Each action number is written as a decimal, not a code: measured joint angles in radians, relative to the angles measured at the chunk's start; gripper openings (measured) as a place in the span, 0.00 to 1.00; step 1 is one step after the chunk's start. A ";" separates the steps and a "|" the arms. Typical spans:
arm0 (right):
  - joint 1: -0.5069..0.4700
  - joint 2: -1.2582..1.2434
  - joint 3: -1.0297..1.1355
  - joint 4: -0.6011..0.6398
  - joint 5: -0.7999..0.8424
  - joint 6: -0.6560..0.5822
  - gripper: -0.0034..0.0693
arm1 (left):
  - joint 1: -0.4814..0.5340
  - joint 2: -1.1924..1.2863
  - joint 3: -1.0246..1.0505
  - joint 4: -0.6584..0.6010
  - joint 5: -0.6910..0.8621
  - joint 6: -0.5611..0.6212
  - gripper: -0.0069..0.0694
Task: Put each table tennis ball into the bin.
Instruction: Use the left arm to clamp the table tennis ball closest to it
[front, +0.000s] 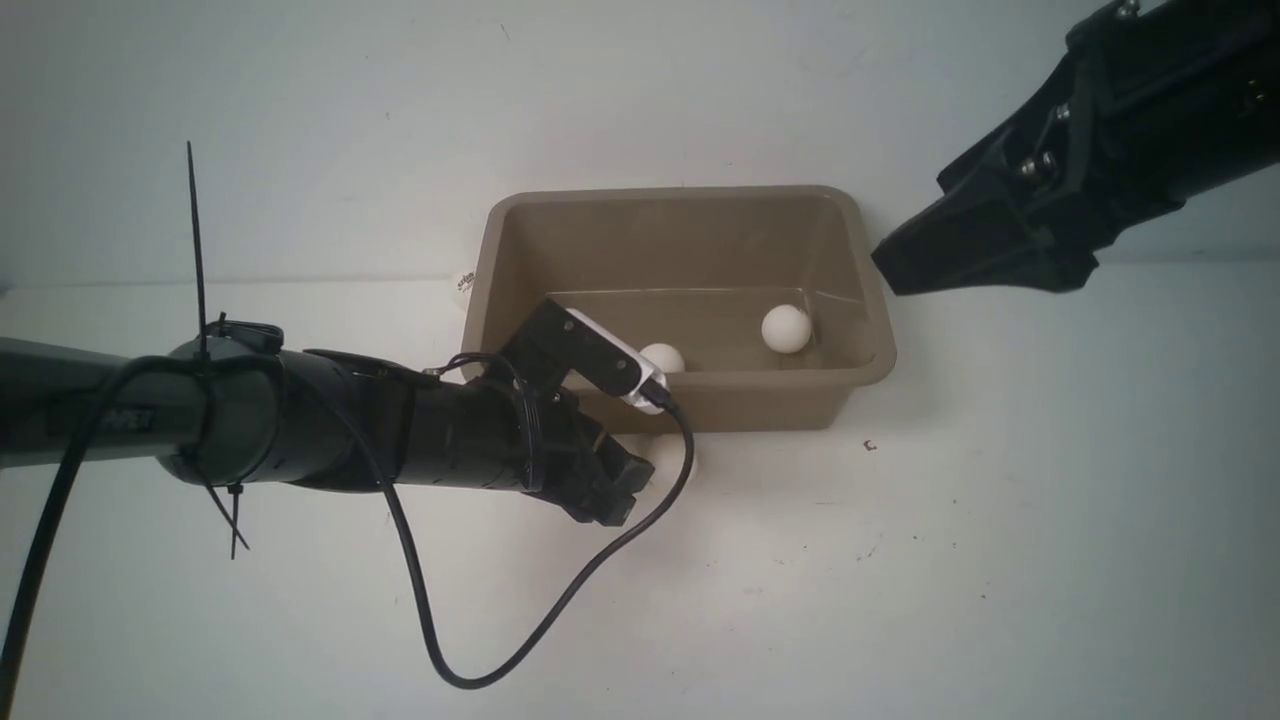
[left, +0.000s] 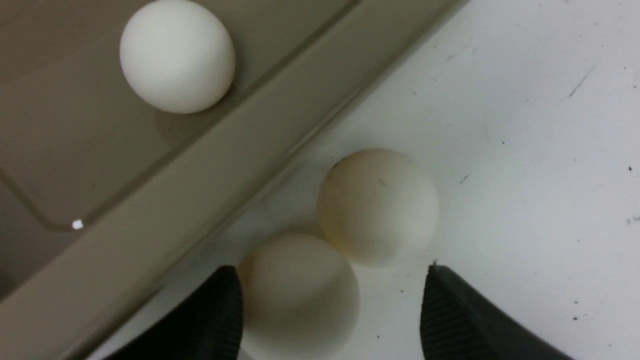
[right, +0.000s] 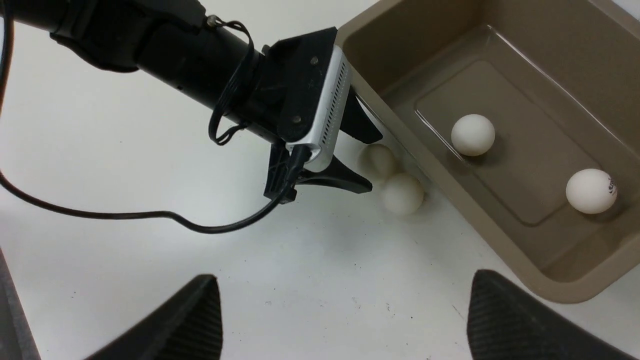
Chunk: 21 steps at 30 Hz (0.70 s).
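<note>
The taupe bin (front: 680, 195) stands mid-table. Two white table tennis balls lie inside it, one (front: 786, 328) to the right and one (front: 663, 358) near the front wall. Two more balls (left: 378, 206) (left: 298, 295) lie touching on the table against the bin's front wall. My left gripper (left: 330, 270) is open and low at that wall; the nearer ball sits between its fingers, close to one of them. Another ball (front: 462, 285) peeks out behind the bin's left side. My right gripper (right: 345, 285) is open and empty, raised to the right of the bin.
The left arm's black cable (front: 520, 650) loops over the table in front of the bin. The right arm (front: 1080, 170) hangs over the back right. The bin's rim (left: 200, 175) runs close beside the left gripper's finger (left: 215, 315).
</note>
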 joint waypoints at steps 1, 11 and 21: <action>0.000 0.000 0.000 0.003 0.000 -0.003 0.86 | 0.000 0.001 -0.001 0.000 0.000 0.000 0.66; 0.000 0.000 0.000 0.006 0.000 -0.008 0.86 | 0.000 0.003 -0.002 0.000 -0.001 0.005 0.53; 0.000 -0.023 0.000 -0.075 0.000 0.006 0.86 | 0.000 0.003 0.005 0.002 0.018 -0.024 0.43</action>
